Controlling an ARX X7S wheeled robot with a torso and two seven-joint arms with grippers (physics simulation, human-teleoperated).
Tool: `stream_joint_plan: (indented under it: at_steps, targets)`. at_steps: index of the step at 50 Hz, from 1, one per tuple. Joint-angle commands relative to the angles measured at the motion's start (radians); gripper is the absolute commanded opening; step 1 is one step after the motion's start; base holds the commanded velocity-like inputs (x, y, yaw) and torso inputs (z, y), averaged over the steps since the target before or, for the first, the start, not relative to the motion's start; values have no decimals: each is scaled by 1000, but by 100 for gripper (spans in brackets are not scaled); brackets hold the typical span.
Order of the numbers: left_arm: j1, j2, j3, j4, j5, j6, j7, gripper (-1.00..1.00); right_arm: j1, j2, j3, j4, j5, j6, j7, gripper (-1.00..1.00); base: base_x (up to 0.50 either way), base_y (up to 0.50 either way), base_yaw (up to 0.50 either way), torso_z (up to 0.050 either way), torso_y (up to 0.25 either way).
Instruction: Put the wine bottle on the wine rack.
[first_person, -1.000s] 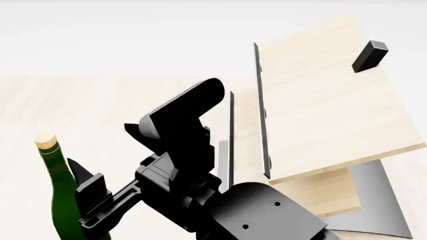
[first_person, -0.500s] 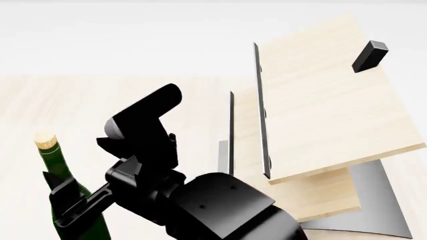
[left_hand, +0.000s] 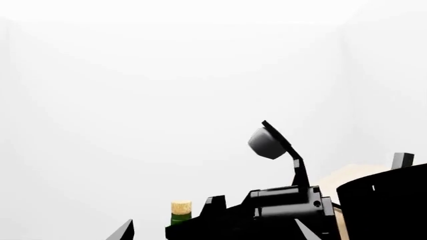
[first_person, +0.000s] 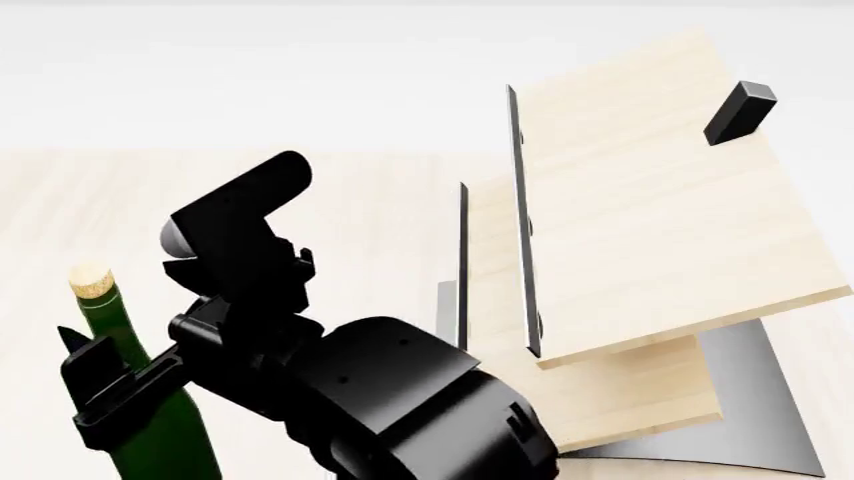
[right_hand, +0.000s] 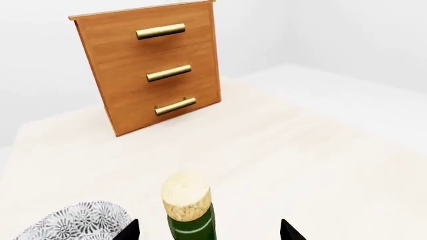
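Observation:
The wine bottle (first_person: 140, 410), dark green with a tan cork (first_person: 91, 280), stands upright at the near left of the table. My right gripper (first_person: 96, 385) is open beside its shoulder. In the right wrist view the bottle's neck (right_hand: 192, 222) stands between the spread tips of the right gripper (right_hand: 208, 234), not touched. The wine rack (first_person: 641, 210), slanted light wood boards with a black block (first_person: 741, 112) on a grey base (first_person: 754, 400), stands at the right. My left gripper (left_hand: 213, 235) is open and empty, behind the right arm; the cork (left_hand: 181, 207) shows past it.
A brown wooden cabinet (right_hand: 153, 65) with three brass handles stands at the table's far end in the right wrist view. A grey patterned bowl (right_hand: 80, 222) lies close beside the bottle. The light wood tabletop (first_person: 200, 200) stretches left of the rack.
My right arm has swung left, away from the rack and toward the bottle. Its open gripper now sits at the bottle's neck. Bottle and rack have not moved.

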Motion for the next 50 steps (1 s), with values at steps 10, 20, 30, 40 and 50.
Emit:
stream_joint_plan:
  at_steps: [10,20,30,40,50]
  targets:
    - [-2,-7,6,-2,-3,0,-7,100,52,-5,-137,116,81,-154,37,100,0,0,0,0,0]
    - [-4,-8,17,-4,3,1,-8,100,75,-7,-211,185,150,-230,61,100,0,0,0,0,0]
    - [-2,-10,22,-2,6,1,-12,100,84,3,-233,206,191,-267,78,-100,0,0,0,0,0]
    - [-6,-12,30,-4,10,-4,-13,100,81,22,-243,164,209,-283,116,-100,0,0,0,0,0]
    - [-8,-14,33,-9,11,-2,-17,100,110,70,-216,54,261,-245,173,-100,0,0,0,0,0]
